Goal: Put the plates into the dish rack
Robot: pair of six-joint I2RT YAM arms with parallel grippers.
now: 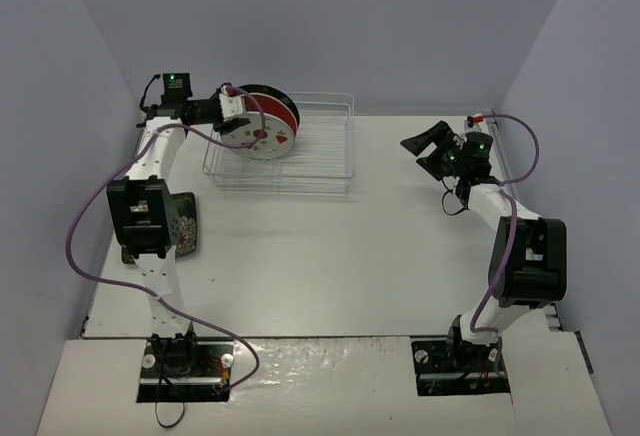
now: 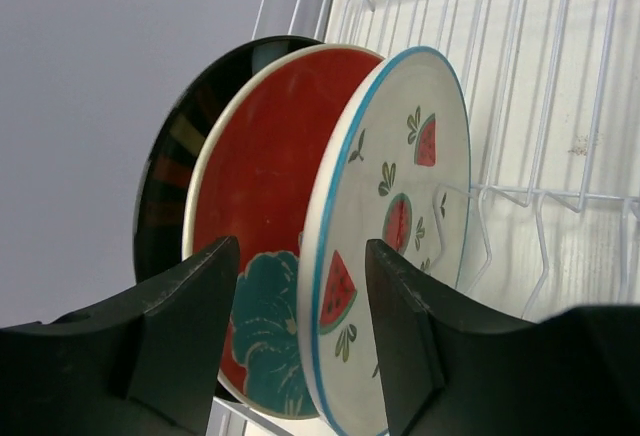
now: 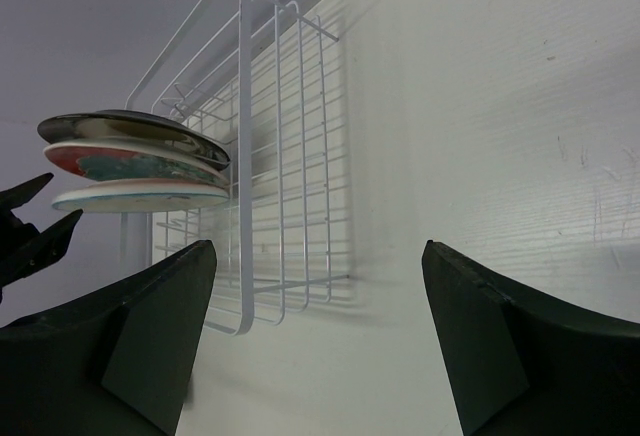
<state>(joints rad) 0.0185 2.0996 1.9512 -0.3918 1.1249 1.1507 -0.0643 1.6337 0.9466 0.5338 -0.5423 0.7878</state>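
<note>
Table (image 1: 350, 256): dish rack (image 1: 322, 148) far left; blk plate (image 1: 185, 222) left edge.

Twin arms: white links, black joint housings, black pincers.
The left arm (image 1: 155, 151) and right arm (image 1: 495, 201) share one build. Each has slim white tubular links, a bulky black elbow housing (image 1: 148, 218), and a black wrist module with a lit green indicator (image 1: 172, 81). A purple cable (image 1: 90, 226) hangs in loose loops alongside each arm, running from base to wrist. Each base (image 1: 185, 361) is a dark plate with small white and red fittings. The left pincer (image 2: 300, 346) and right pincer (image 3: 320, 336) carry two broad, matte black, wedge-shaped fingers with smooth inner faces and rounded outer edges.
</note>
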